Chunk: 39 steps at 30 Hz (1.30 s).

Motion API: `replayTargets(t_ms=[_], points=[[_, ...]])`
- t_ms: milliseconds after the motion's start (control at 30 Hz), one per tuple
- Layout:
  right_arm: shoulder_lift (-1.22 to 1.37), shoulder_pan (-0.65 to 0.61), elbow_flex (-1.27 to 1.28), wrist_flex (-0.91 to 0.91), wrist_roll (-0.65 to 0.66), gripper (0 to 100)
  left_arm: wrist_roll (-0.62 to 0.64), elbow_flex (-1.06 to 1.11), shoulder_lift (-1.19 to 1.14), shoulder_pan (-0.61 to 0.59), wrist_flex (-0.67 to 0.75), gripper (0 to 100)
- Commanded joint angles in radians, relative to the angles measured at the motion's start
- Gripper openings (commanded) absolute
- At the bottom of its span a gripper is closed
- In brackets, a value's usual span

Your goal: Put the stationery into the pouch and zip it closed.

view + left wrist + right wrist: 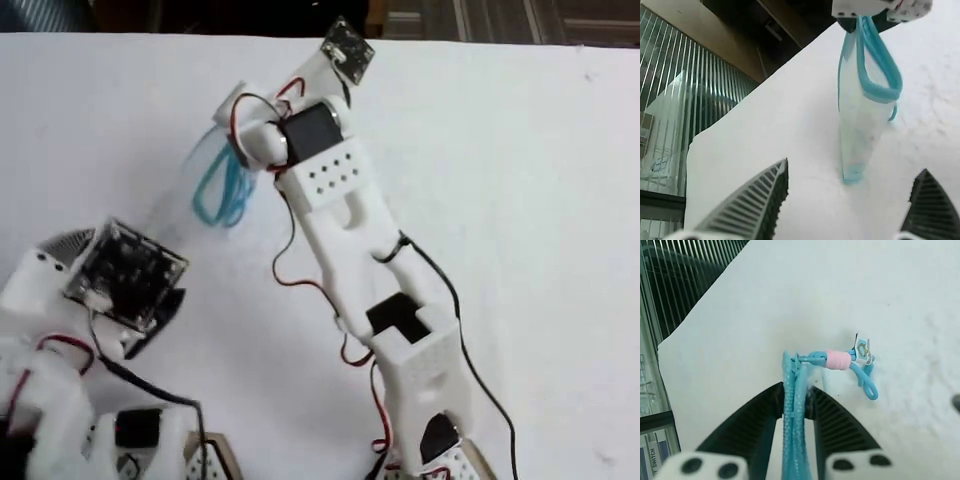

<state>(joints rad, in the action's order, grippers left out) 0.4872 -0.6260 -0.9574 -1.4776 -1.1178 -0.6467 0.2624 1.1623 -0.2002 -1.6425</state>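
A clear pouch with blue trim (215,190) stands on edge on the white table (520,200). My right gripper (796,390) is shut on the pouch's blue zipper edge (792,430). The zipper pull, with a pink bead (837,360) and a blue cord, hangs just past the fingertips. In the high view the right gripper (245,108) holds the pouch's far end. My left gripper (855,172) is open, a short way from the pouch's near corner (852,175) and not touching it. The pouch's blue mouth loop (880,75) sags toward the near side.
The right arm (370,260) runs diagonally from the front edge to the table's back left. The left arm's wrist (128,272) sits at the front left. White table stretches to the right of both arms. A window with vertical bars (670,110) lies beyond the table's edge.
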Motion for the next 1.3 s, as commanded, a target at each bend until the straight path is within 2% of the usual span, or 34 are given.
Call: replayTargets(t_ms=[0,133,233,400,600,767,833,1067,1267], points=[[-0.002,0.008,-0.049,0.016,-0.005,1.5,0.04,0.496,0.216,-0.081,0.311,38],[-0.002,0.002,-0.104,0.013,-0.005,1.5,0.133,0.908,0.414,-0.124,0.667,35],[0.001,-0.019,-0.107,0.013,-0.005,1.5,0.147,1.108,0.539,-0.088,0.832,32],[0.002,-0.024,-0.086,0.019,-0.005,1.5,0.143,1.166,0.651,-0.007,0.818,30],[0.054,-0.021,-0.097,0.019,-0.005,1.5,0.196,1.036,0.639,0.073,0.806,29],[0.091,-0.021,-0.098,0.03,-0.005,1.5,0.249,0.93,0.639,0.185,0.66,29],[0.093,-0.021,-0.098,0.039,-0.005,1.5,0.256,0.934,0.638,0.209,0.641,29],[0.094,-0.022,-0.098,0.035,-0.005,1.5,0.371,1.08,0.638,0.226,0.802,29],[0.094,-0.022,-0.098,0.035,-0.005,1.5,0.367,1.086,0.638,0.226,0.844,27]])
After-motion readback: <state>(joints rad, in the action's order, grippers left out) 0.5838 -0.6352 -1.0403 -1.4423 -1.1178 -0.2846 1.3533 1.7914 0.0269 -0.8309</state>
